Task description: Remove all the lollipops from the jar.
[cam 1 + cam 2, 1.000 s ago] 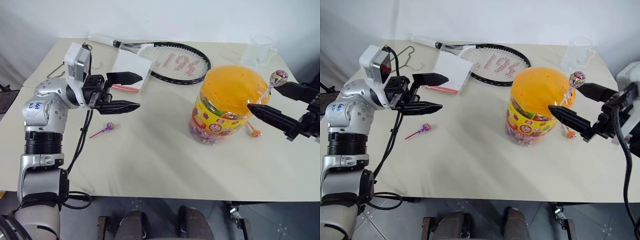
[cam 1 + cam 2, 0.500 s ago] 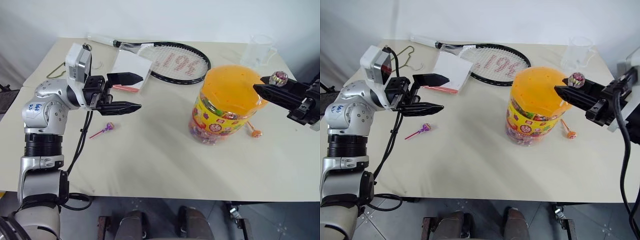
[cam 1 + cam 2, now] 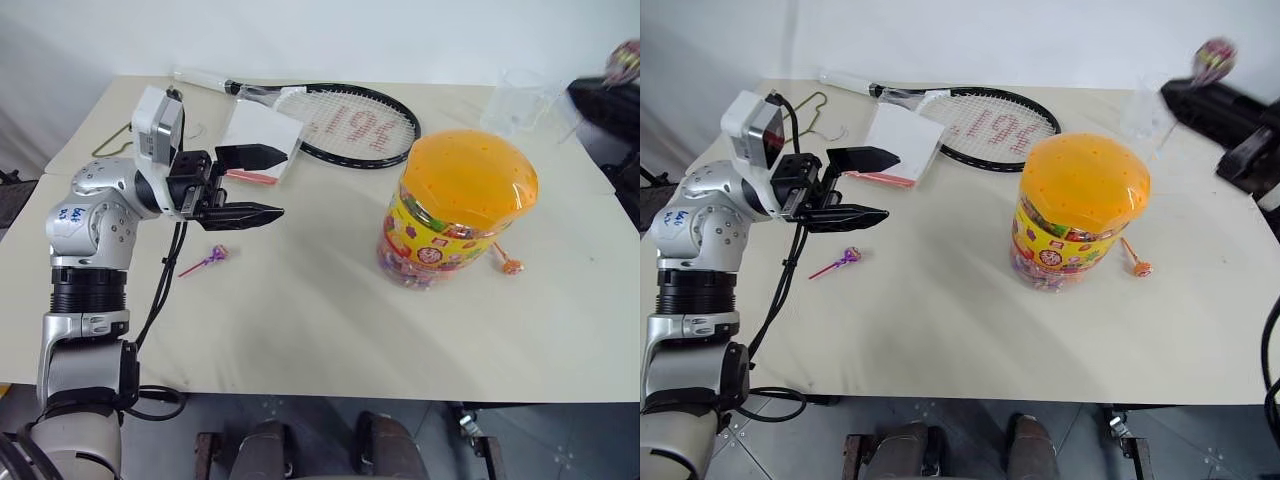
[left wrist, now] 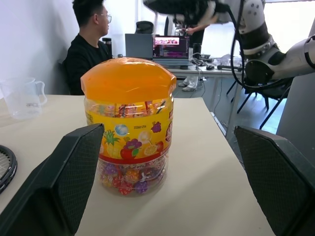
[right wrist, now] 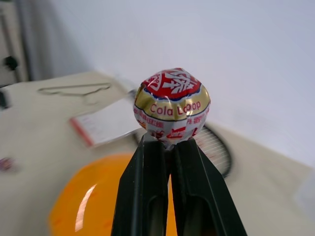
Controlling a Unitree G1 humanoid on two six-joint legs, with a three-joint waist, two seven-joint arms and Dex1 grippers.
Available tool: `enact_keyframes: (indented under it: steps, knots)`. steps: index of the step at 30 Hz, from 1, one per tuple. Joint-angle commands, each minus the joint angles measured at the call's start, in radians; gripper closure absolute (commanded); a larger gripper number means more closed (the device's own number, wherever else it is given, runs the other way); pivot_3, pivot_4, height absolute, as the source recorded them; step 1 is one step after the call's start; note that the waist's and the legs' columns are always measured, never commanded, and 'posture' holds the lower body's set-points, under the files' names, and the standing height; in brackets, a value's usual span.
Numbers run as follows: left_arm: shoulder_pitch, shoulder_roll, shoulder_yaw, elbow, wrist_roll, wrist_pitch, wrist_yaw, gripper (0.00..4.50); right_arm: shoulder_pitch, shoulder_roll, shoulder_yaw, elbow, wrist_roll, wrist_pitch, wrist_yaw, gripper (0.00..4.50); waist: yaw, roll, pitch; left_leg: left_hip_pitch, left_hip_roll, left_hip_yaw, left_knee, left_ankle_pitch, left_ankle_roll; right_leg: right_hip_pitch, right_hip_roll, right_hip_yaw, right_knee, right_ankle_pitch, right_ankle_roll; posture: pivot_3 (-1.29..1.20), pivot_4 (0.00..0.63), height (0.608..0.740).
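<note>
- lollipops: 3 total. purple lollipop [image 3: 216,254] on worktop [image 3: 300,330], orange lollipop [image 3: 511,266] on worktop just beside jar, silvery-pink lollipop [image 5: 171,107] pinched in right hand [image 5: 170,147]
- jar [image 3: 455,208]: 1, orange lid
- tennis racket [image 3: 340,118]: 1
- clear measuring cup [image 3: 520,98]: 1
- white booklet [image 3: 262,134]: 1
- wire hanger [image 3: 818,112]: 1
- robot hands: 2, left hand [image 3: 262,184] empty, fingers apart
- people [image 4: 88,44]: 2, one seated, one standing
- laptop [image 4: 171,47]: 1

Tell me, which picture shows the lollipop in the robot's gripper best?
The right wrist view: the silvery-pink lollipop sits close-up, pinched by the shut right gripper. The right eye view shows it small and blurred, high beyond the jar.
</note>
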State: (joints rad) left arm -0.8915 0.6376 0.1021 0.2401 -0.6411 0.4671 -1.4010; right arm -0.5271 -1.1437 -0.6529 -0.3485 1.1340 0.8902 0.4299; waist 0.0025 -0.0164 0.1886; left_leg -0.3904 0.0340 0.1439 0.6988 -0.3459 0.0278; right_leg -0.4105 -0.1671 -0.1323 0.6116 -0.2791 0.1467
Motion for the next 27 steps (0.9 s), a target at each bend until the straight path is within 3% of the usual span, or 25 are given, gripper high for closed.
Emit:
enact_keyframes:
  steps: [1,6,9,13,22,27]
  knots:
    - [0.006,0.008,0.026,-0.042,-0.021,-0.008,-0.008,0.0,0.011,-0.046,-0.096,0.101,-0.113,-0.048,0.013,4.41,0.001,0.0,0.0,0.0,0.0,0.0,0.0,0.0,0.0,0.0,0.0,0.0,0.0,0.0,0.0,0.0,0.15,0.74]
    - [0.017,0.01,0.031,-0.053,-0.021,-0.003,-0.005,0.0,0.101,-0.09,-0.101,0.266,-0.272,-0.017,0.026,4.41,-0.003,0.0,0.0,0.0,0.0,0.001,0.0,0.0,0.0,0.0,0.0,0.0,0.0,0.0,0.0,0.0,0.15,0.74]
    - [0.025,0.005,0.033,-0.06,-0.023,-0.006,-0.003,0.0,0.223,-0.112,-0.014,0.383,-0.423,-0.029,0.039,4.41,-0.002,0.0,0.0,0.0,0.0,0.001,0.0,0.0,0.0,0.0,0.0,0.0,0.0,0.0,0.0,0.0,0.15,0.74]
    - [0.038,0.001,0.036,-0.079,-0.028,0.0,0.005,0.0,0.297,-0.095,0.082,0.506,-0.513,-0.013,0.064,4.41,-0.005,0.0,0.0,0.0,0.0,0.001,0.0,0.0,0.0,0.0,0.0,0.001,0.0,0.0,0.0,0.0,0.15,0.74]
    - [0.078,0.018,0.045,-0.124,-0.035,0.027,0.037,0.0,0.22,0.027,0.268,0.737,-0.67,-0.121,0.094,4.41,-0.009,0.0,0.0,0.001,0.0,0.001,0.0,0.0,0.0,0.0,0.0,0.001,0.0,0.0,0.0,0.0,0.15,0.74]
    - [0.083,0.017,0.038,-0.122,-0.031,0.011,0.03,0.0,0.093,0.095,0.346,0.912,-0.749,-0.21,0.114,4.41,-0.009,0.001,0.0,0.001,0.0,0.001,0.0,0.0,0.0,0.0,0.0,0.001,0.0,0.0,0.0,0.0,0.15,0.74]
